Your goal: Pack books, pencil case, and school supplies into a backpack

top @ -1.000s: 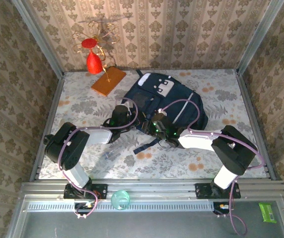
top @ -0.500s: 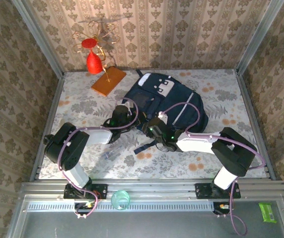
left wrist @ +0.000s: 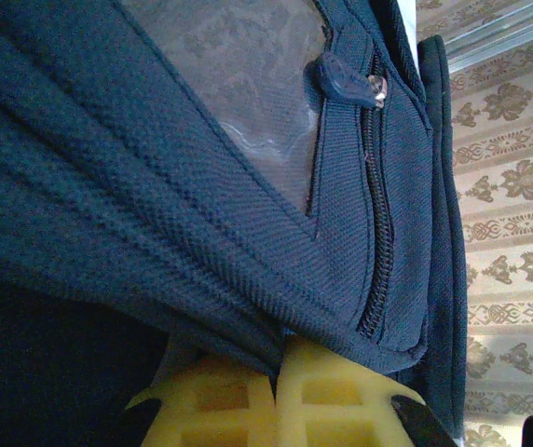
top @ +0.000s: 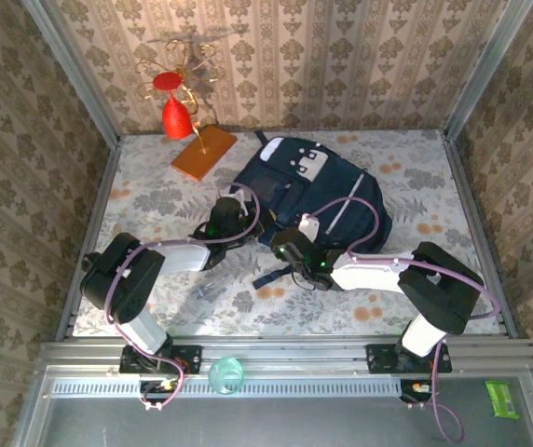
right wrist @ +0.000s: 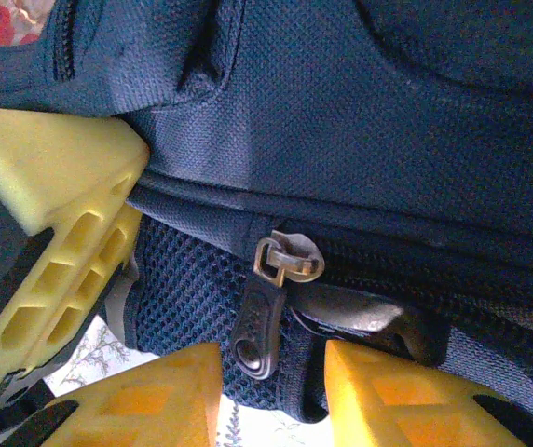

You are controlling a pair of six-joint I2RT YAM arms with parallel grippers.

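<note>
The navy backpack (top: 318, 191) lies flat in the middle of the table. My left gripper (top: 232, 212) is at its left edge, yellow fingers (left wrist: 341, 396) shut on a fold of the navy fabric (left wrist: 201, 270) below a clear window pocket (left wrist: 239, 84). My right gripper (top: 292, 248) is at the pack's near edge. It stands open (right wrist: 271, 396), and a dark zipper pull (right wrist: 259, 321) hangs just above the gap, touched by neither finger. A small clear piece of school supplies (top: 207, 291) lies on the table near the left arm. The books and pencil case are out of view.
An orange flat slab (top: 203, 152) and a red ornament on a gold wire stand (top: 175, 102) are at the back left. A loose strap (top: 271, 277) trails from the pack's near edge. A green cup (top: 226, 374) sits on the front rail.
My right gripper has slid a little left along the backpack's near edge and narrowed slightly. The left gripper has kept its hold and has not moved.
</note>
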